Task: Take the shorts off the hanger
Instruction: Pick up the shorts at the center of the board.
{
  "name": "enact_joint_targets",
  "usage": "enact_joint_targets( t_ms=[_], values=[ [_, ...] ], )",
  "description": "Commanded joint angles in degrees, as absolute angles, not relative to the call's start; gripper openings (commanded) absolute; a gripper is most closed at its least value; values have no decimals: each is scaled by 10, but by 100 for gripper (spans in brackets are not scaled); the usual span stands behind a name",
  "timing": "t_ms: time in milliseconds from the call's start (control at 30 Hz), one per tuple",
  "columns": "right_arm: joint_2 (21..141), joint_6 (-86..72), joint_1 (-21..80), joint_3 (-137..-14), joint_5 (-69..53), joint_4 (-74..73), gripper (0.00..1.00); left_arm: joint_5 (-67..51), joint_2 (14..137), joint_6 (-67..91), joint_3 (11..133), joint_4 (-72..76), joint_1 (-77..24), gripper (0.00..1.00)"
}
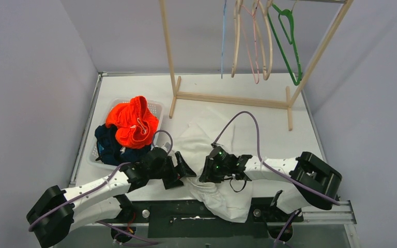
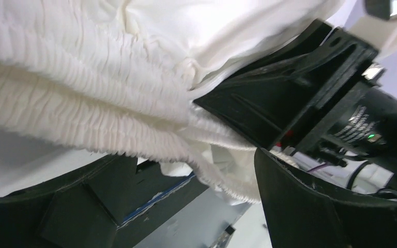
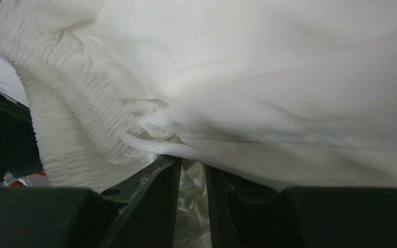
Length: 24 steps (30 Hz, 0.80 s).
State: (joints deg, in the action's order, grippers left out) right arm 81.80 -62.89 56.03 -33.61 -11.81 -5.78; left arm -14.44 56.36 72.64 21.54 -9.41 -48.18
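Pinching fold of crumpled white fabric shorts (image 3: 269, 77) with right pincer (image 3: 192, 166). Left pincer (image 1: 185, 169) spread at ribbed waistband, just left. Lying on white table (image 1: 274, 129) beneath both pincers, off hanger: removal seemingly done.

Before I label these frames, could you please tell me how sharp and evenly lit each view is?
Top external: sharp, evenly lit, though the white shorts barely separate from the white table. Left wrist: waistband ribbing crisp, top-right corner overexposed. Right wrist: bright fabric fills the frame, low contrast; right gripper dark.
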Motion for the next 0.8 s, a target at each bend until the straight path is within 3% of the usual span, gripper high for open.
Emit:
enact_joint_targets(
  t_ms=[0,200,433,633,767],
  values=[
    [823,-639,568,-356,-94,-23,25,-111,567,808,198,12,-484,85],
    [760,-628,567,-354,-15,-72,19,-85,579,853,168,32,-482,85],
    [623,-682,570,-357,158,-206,36,-16,635,768,262,-114,-484,84],
    [496,-766,574,-351,311,-346,43,77,697,716,355,-235,-517,80],
    [423,-789,573,-331,346,-369,45,138,758,704,409,-276,-582,80]
  ],
)
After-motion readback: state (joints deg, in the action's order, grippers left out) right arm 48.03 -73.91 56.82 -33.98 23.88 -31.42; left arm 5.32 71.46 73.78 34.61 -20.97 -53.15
